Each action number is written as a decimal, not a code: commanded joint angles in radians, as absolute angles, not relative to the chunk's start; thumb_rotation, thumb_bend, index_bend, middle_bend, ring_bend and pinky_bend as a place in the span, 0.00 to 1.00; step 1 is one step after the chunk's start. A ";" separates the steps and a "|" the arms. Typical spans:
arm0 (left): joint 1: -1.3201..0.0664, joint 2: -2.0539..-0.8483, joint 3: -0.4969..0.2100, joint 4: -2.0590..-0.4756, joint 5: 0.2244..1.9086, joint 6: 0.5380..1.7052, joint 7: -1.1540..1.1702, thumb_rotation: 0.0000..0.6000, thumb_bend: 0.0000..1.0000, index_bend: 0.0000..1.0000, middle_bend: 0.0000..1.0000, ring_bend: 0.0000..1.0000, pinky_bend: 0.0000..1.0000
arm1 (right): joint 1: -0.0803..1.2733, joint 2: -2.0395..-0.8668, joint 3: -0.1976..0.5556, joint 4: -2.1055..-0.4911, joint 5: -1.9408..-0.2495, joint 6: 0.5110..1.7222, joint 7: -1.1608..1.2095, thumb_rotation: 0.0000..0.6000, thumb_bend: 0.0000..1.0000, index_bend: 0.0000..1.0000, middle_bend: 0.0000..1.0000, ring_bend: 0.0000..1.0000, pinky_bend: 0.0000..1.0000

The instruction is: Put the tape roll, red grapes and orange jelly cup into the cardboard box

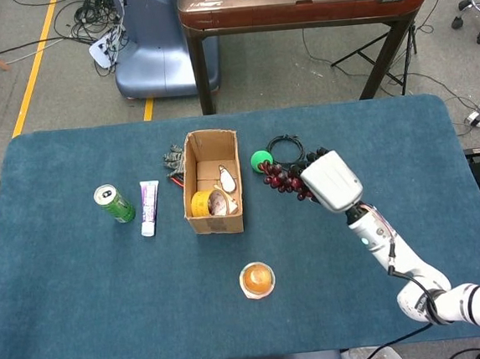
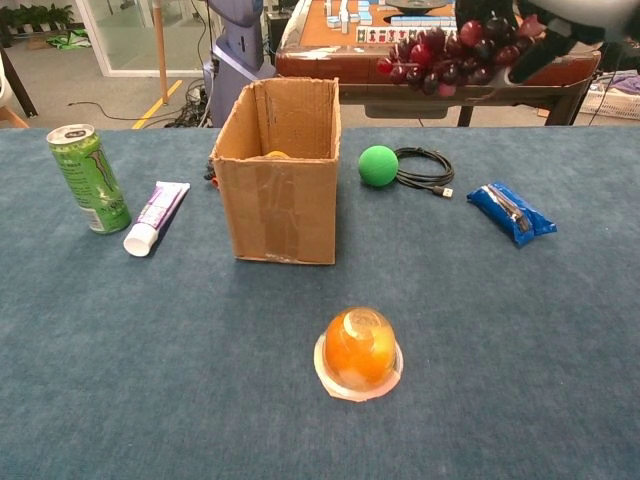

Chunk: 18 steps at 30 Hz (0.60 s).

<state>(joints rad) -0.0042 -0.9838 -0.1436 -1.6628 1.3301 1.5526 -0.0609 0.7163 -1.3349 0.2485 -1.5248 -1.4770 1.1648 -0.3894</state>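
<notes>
1. My right hand (image 1: 333, 181) holds the dark red grape bunch (image 1: 286, 174) high above the blue desk (image 1: 80, 277), fingers (image 2: 528, 62) curled around its near end.
2. The bunch looks stiff; loose berries may drop, so gripping the stem end seems safest.
3. The open brown cardboard box (image 1: 214, 190) lies to the left of my right hand, the yellow tape roll (image 1: 202, 203) inside.
4. The domed orange jelly cup (image 1: 257, 280) sits on the desk below.

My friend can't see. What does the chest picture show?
The right hand holds red grapes high in the air, right of an open cardboard box. An orange jelly cup sits on the blue table in front.
</notes>
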 commanded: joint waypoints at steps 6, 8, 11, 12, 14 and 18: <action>-0.003 -0.980 -0.141 -1.668 1.332 1.552 -0.067 1.00 0.33 0.43 0.44 0.34 0.53 | 0.838 -1.406 0.313 -1.484 -1.370 1.044 -0.507 1.00 0.41 0.65 0.70 0.60 0.64; -0.002 -0.979 -0.142 -1.668 1.333 1.553 -0.072 1.00 0.33 0.43 0.44 0.34 0.53 | 0.863 -1.433 0.324 -1.464 -1.345 1.024 -0.517 1.00 0.41 0.65 0.70 0.60 0.64; -0.001 -0.978 -0.142 -1.669 1.336 1.554 -0.080 1.00 0.33 0.43 0.44 0.34 0.53 | 0.905 -1.485 0.339 -1.419 -1.312 0.997 -0.524 1.00 0.41 0.65 0.70 0.60 0.64; -0.001 -0.976 -0.141 -1.669 1.336 1.553 -0.082 1.00 0.33 0.43 0.44 0.34 0.53 | 0.920 -1.506 0.342 -1.399 -1.302 0.989 -0.524 1.00 0.41 0.65 0.70 0.60 0.64; -0.001 -0.975 -0.141 -1.669 1.338 1.553 -0.085 1.00 0.33 0.43 0.44 0.34 0.53 | 0.939 -1.537 0.346 -1.369 -1.289 0.982 -0.522 1.00 0.40 0.65 0.69 0.60 0.64; 0.001 -0.972 -0.142 -1.670 1.341 1.557 -0.097 1.00 0.33 0.43 0.44 0.34 0.53 | 0.969 -1.603 0.345 -1.298 -1.294 0.988 -0.474 1.00 0.38 0.65 0.67 0.58 0.64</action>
<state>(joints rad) 0.0000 -0.9724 -0.1417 -1.6696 1.3405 1.5561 -0.0951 0.9522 -1.5736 0.3436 -1.3295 -1.2931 0.9874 -0.4999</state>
